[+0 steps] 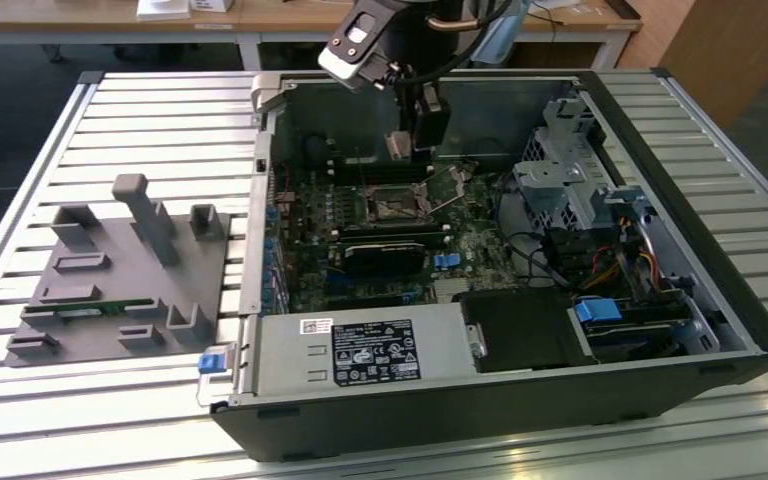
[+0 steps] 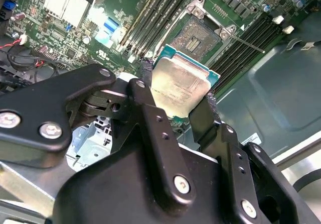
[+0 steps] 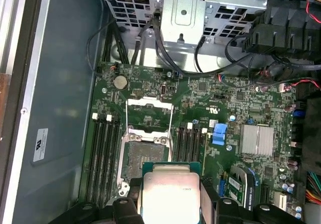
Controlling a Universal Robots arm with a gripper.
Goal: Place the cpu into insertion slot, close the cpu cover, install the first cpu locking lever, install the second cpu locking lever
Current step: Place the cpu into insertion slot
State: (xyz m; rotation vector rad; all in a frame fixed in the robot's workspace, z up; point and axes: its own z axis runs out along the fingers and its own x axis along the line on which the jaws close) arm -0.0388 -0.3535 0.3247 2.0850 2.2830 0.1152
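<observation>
Gripping the cpu [image 2: 181,81] by two opposite edges, the gripper [image 2: 176,91] has its black fingers [image 2: 146,81] closed on the chip. The dull silver face shows between them in both wrist views. I confirm the same grasp in the first wrist view, where the cpu [image 3: 168,190] sits between the fingertips of the gripper [image 3: 169,200].

The chip is not seated. It hangs clear of the motherboard [image 1: 307,232], close to the insertion slot [image 3: 143,154] but apart from it. In the second wrist view the insertion slot [image 2: 198,33] lies just past the chip's far edge, with its dark centre exposed. The cpu cover [image 3: 149,112] is swung open on its hinge at the side of the slot away from the chip. Thin locking levers [image 3: 172,128] stand released along the socket's sides. Long black memory slots [image 3: 103,158] flank the socket on both sides.

In the exterior view the gripper [image 1: 412,140] reaches down into the open computer case [image 1: 758,330], above the insertion slot [image 1: 391,205]. The case holds the motherboard, a grey power supply [image 1: 357,352] at its near edge and a metal drive cage [image 1: 558,180] with cabling towards the exterior view's right. The case lies on a slatted table [image 1: 157,120]. A grey fixture block [image 1: 117,285] rests on the table at the exterior view's left, close beside the case.
</observation>
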